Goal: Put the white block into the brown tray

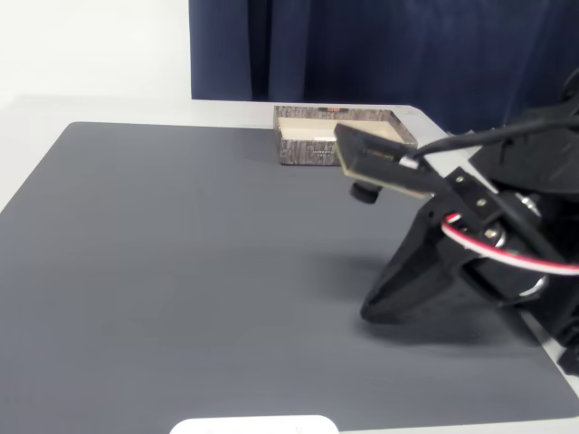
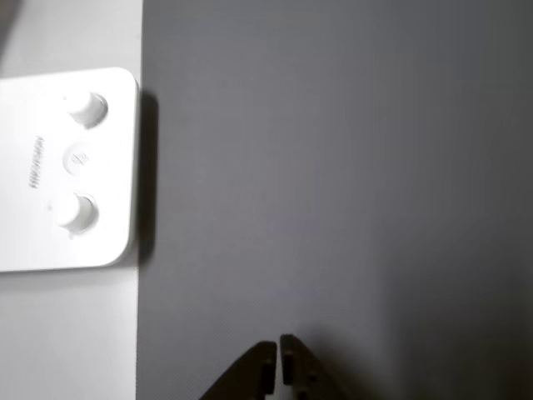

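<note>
The brown tray (image 1: pixel 312 151) stands at the far edge of the dark mat, its bark-patterned front wall facing the fixed view and its pale inside partly hidden behind my arm's camera board. My black gripper (image 1: pixel 371 313) points down at the mat's right side, well in front of the tray. In the wrist view the gripper (image 2: pixel 276 354) hangs over bare mat with its fingers closed together and nothing between them. The white block is out of view.
A flat, rounded white plastic piece (image 2: pixel 67 171) with two knobs lies at the mat's near edge (image 1: pixel 254 425). The dark grey mat (image 1: pixel 181 271) covers most of the table. A dark blue curtain (image 1: pixel 380 45) hangs behind the tray.
</note>
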Available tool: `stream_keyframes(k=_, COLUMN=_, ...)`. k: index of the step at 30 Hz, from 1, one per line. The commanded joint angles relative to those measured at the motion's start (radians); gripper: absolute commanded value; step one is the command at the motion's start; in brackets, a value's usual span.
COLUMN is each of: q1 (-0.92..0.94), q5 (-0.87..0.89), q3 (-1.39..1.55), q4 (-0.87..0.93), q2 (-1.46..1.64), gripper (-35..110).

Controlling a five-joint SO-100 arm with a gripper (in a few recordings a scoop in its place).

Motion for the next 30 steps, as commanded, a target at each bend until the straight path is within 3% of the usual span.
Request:
stream_keyframes(k=1, q1=-0.003, q5=-0.021, q3=-0.006, q4=0.002, q2=0.006, gripper=1)
stream_keyframes(k=11, q1=0.006, q5=-0.121, q3=-0.006, q4=0.301, q2=0.006, gripper=0)
stream_keyframes(k=30, q1=0.025, q5=-0.265, q3=-0.006, q4=0.376, q2=0.006, gripper=0)
